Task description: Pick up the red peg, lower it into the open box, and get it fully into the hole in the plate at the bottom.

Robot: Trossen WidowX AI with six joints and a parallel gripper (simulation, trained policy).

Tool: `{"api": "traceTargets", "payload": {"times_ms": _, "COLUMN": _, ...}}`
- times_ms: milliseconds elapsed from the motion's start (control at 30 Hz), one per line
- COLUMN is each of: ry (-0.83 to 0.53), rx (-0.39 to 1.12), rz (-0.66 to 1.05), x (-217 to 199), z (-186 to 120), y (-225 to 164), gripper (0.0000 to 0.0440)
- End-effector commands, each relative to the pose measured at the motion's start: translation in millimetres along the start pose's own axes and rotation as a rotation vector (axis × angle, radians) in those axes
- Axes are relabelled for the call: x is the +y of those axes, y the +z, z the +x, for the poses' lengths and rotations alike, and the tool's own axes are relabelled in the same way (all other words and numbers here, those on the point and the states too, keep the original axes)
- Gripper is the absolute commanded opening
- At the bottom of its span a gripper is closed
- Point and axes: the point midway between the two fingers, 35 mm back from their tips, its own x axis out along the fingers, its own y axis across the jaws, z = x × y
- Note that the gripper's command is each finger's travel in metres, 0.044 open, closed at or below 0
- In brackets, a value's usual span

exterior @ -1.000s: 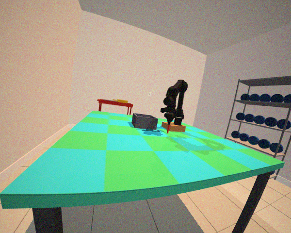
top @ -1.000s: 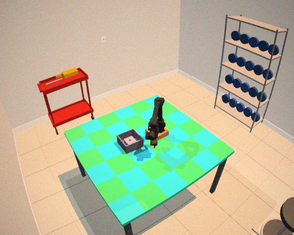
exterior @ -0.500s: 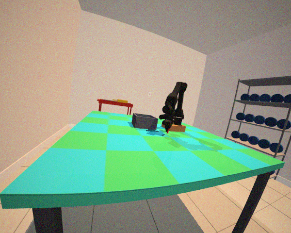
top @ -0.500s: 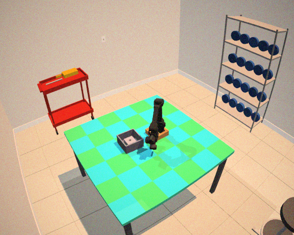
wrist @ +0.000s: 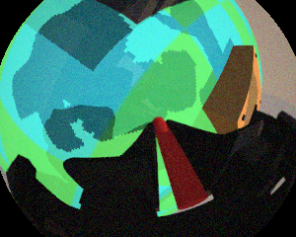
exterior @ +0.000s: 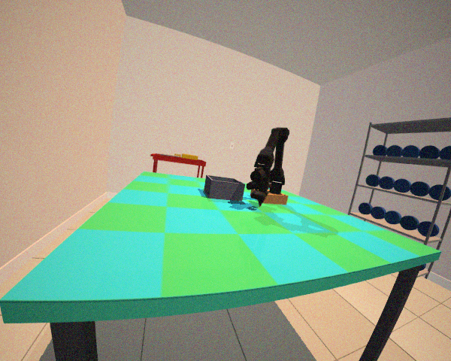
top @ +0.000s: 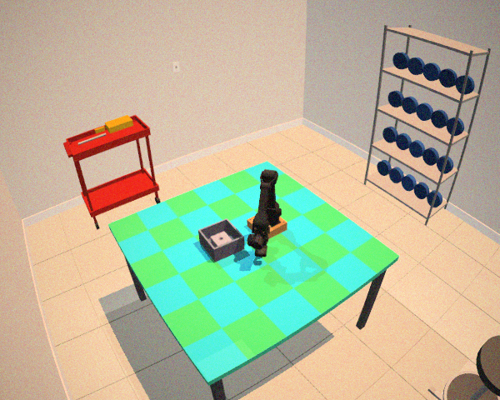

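Note:
The red peg point(wrist: 180, 170) shows in the wrist view, standing between the dark fingers of my gripper point(wrist: 159, 124), which is shut on it. In the top and exterior views the gripper point(top: 258, 252) point(exterior: 260, 200) points down, just above the table, and hides the peg. It is to the right of the open grey box point(top: 224, 254) point(exterior: 223, 188) and outside it. The pale plate point(top: 224, 239) with its small hole lies on the box's floor.
The arm's orange base block point(top: 281, 226) point(exterior: 276, 198) point(wrist: 232, 91) sits right behind the gripper. The green and cyan checkered table point(top: 250, 310) point(exterior: 202, 256) carries everything. A red cart point(top: 112, 142) and a shelf rack point(top: 427, 116) stand away from the table.

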Motion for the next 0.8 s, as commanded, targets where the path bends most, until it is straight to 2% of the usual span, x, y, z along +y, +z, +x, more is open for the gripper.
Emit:
{"api": "traceTargets", "payload": {"times_ms": 0, "ry": -0.011, "rx": -0.022, "rz": -0.002, "x": 0.2, "z": -3.5, "y": 4.5, "gripper": 0.0007}}
{"api": "traceTargets", "payload": {"times_ms": 467, "ry": 0.054, "rx": -0.13, "rz": 0.008, "x": 2.9, "z": -64.4, "y": 34.8, "gripper": 0.0}}
{"api": "traceTargets", "payload": {"times_ms": 767, "ry": 0.099, "rx": -0.191, "rz": 0.083, "x": 1.4, "z": -106.4, "y": 63.3, "gripper": 0.0}}
